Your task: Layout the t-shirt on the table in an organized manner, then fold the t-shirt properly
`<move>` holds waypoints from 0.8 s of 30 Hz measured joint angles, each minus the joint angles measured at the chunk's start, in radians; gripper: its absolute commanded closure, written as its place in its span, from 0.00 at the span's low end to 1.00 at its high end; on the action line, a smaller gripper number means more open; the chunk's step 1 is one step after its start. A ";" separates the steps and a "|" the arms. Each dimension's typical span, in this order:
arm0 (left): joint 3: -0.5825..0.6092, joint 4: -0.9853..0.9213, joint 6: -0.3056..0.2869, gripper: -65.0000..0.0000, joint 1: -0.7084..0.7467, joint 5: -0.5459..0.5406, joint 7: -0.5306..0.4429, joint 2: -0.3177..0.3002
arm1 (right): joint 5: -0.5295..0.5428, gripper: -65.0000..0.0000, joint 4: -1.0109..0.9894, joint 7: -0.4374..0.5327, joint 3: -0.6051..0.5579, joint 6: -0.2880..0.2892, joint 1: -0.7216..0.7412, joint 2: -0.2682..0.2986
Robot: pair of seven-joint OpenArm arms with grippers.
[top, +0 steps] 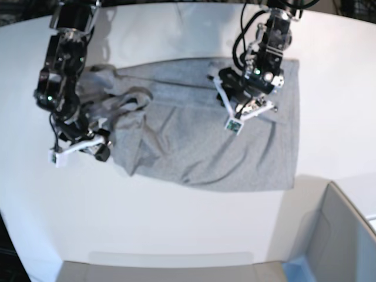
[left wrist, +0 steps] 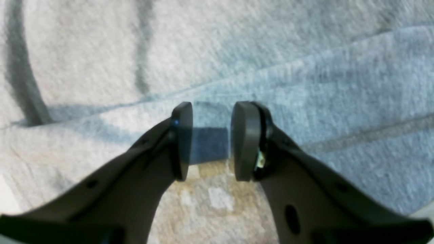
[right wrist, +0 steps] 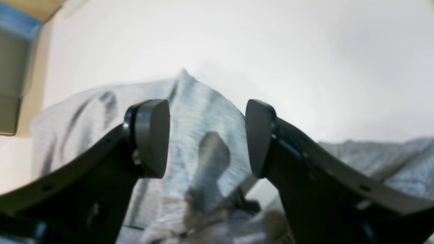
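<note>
The t-shirt (top: pixel 205 141) lies spread over the middle of the table (top: pixel 176 223), a light heather-grey sheet that is fairly flat toward the base view's right, where its straight edge runs down toward the near side, and bunched into thick folds and creases toward that view's left. The left gripper (top: pixel 247 108) stands over the upper right part of the cloth in the base view; in the left wrist view its two dark pads are parted with a clear gap, nothing is pinched between them, and the grey fabric (left wrist: pixel 305 84) with a seam line fills the picture beneath them. The right gripper (top: pixel 88 144) sits at the crumpled left edge of the shirt in the base view, just beside the heaped folds. Its wrist camera shows the jaws standing wide apart, with a raised peak of the rumpled cloth (right wrist: pixel 203 112) seen through the gap against the white tabletop; no fabric is caught between the pads. At the base view's lower right corner, off the shirt, is a grey bin (top: pixel 346 241) with a blue patch at its foot.
</note>
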 measured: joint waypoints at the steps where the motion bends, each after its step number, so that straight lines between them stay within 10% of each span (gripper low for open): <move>1: 0.000 0.000 0.000 0.67 0.000 0.000 0.000 0.000 | 0.002 0.46 -0.018 -0.003 0.013 0.002 0.000 -0.004; 24: 0.000 0.000 0.000 0.67 -0.001 0.000 0.000 -0.003 | 0.053 0.49 -0.193 -0.005 -0.003 0.150 0.064 -0.005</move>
